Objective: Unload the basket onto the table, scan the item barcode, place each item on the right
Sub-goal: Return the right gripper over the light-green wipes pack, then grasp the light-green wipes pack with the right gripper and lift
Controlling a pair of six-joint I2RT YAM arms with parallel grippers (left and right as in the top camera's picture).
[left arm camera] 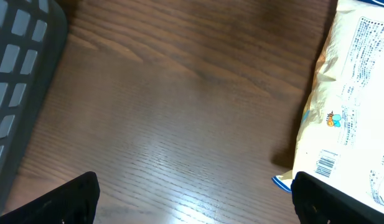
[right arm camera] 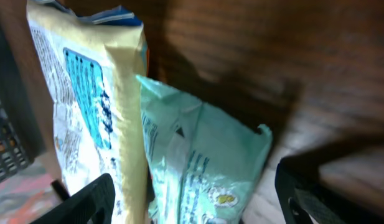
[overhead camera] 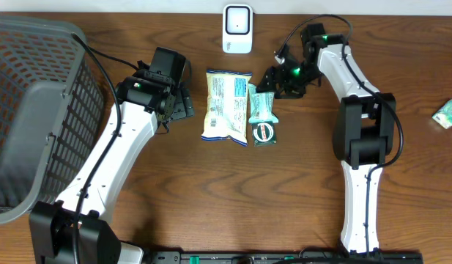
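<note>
Two items lie mid-table: a cream snack bag [overhead camera: 226,106] and, at its right, a teal packet [overhead camera: 262,114]. A white scanner [overhead camera: 237,28] stands at the table's far edge. My left gripper [overhead camera: 183,103] is open just left of the cream bag, with bare wood between its fingers. In the left wrist view the cream bag [left arm camera: 356,93] shows a printed barcode [left arm camera: 326,163] beside the gripper [left arm camera: 195,202]. My right gripper [overhead camera: 269,82] is at the teal packet's far end. In the right wrist view its jaws [right arm camera: 192,199] straddle the teal packet [right arm camera: 204,168], still apart from it, with the cream bag [right arm camera: 86,106] alongside.
A large grey basket [overhead camera: 35,110] fills the left side of the table, and its wall [left arm camera: 17,74] shows in the left wrist view. A small green-and-white pack [overhead camera: 447,114] lies at the right edge.
</note>
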